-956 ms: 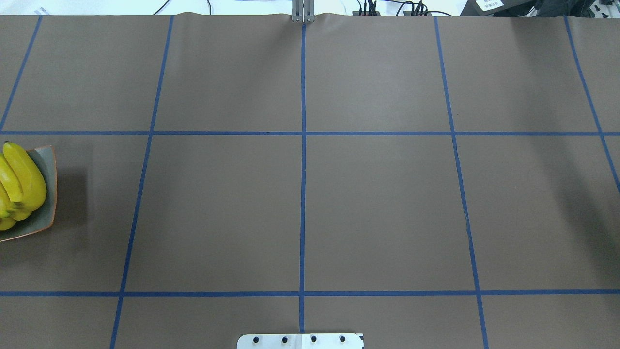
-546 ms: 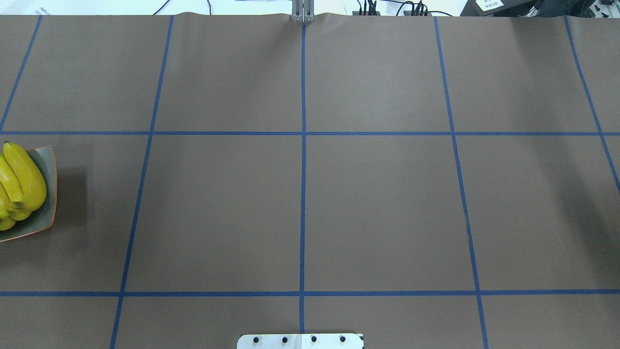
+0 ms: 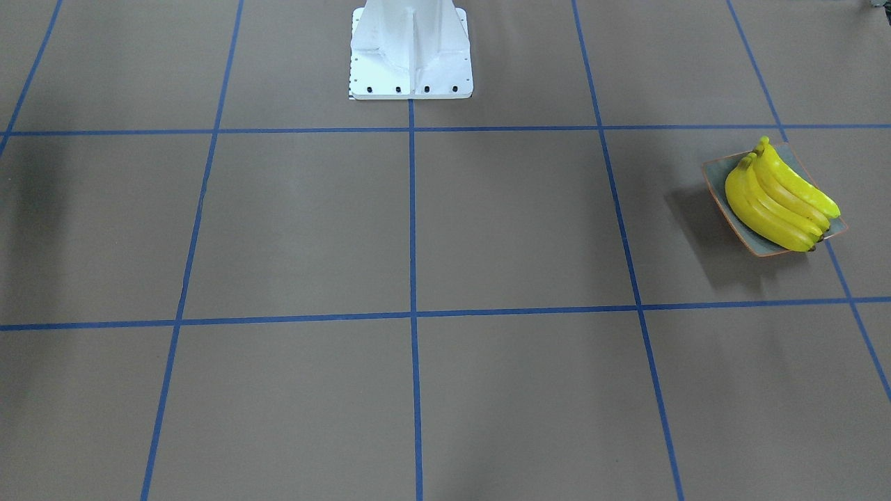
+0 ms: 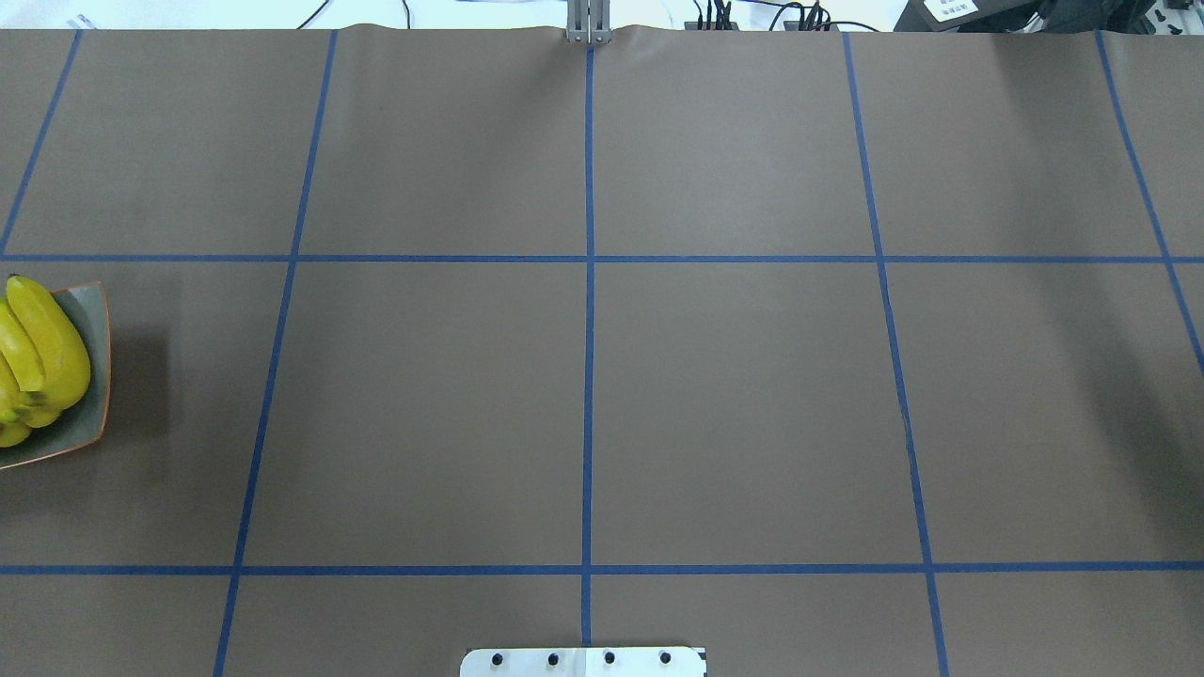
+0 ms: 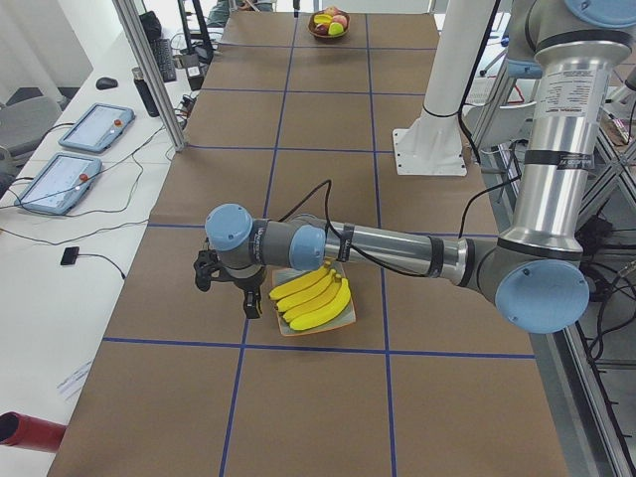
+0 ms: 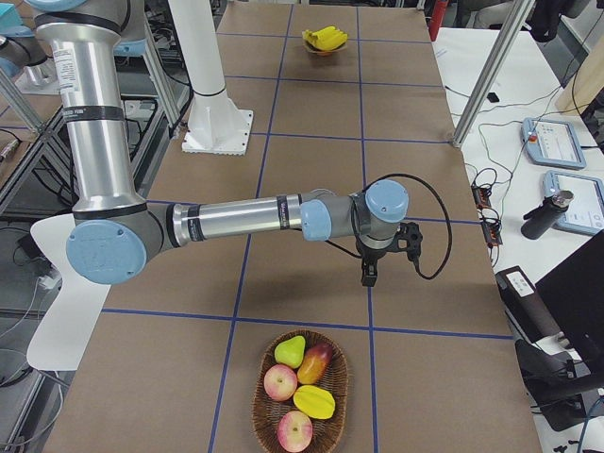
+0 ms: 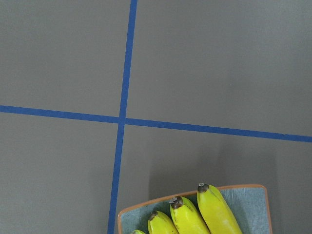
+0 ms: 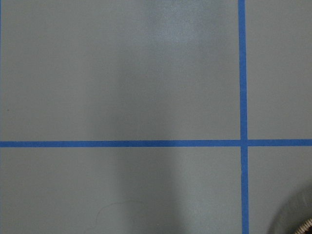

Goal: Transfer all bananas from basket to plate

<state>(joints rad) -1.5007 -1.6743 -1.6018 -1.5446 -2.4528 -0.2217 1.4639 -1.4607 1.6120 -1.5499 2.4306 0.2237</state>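
Several yellow bananas (image 3: 776, 202) lie side by side on the grey-green plate (image 3: 715, 182) with the orange rim. They also show at the left edge of the overhead view (image 4: 47, 343) on the plate (image 4: 94, 329). In the exterior left view my left gripper (image 5: 248, 308) hangs just beside the plate (image 5: 338, 322) and bananas (image 5: 308, 296); it is open. The left wrist view shows banana tips (image 7: 209, 209) on the plate (image 7: 251, 204). My right gripper (image 6: 367, 276) points down over bare table, above the basket (image 6: 264, 415); it is open.
The wicker basket holds a pear (image 6: 290, 351), apples and a yellow fruit (image 6: 314, 401); no bananas show in it. Its rim shows in the right wrist view (image 8: 300, 225). The white robot base (image 3: 411, 49) stands mid-table. Tablets (image 5: 60, 181) lie on a side desk.
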